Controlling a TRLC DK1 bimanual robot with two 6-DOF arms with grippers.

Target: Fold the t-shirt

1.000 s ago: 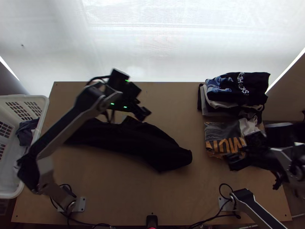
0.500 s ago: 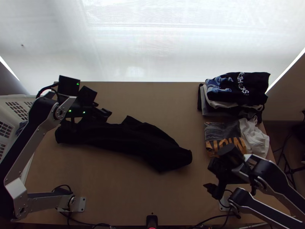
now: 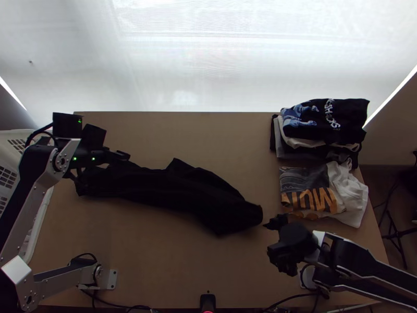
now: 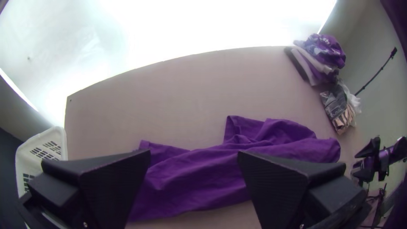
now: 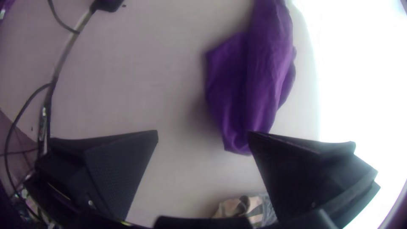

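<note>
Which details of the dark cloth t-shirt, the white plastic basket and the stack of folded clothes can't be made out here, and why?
T-shirt: inner layers, hidden by its bunched folds, top view.
Black left hand: contact with it, dark on dark, top view.
Basket: contents, behind the silver-grey left arm and cut off by the left edge, top view.
Stack: lower garments, mostly beneath upper ones, top view.

On my feed there's a white basket left of the surface, folded clothes stacked far right, printed cloth beside them.
</note>
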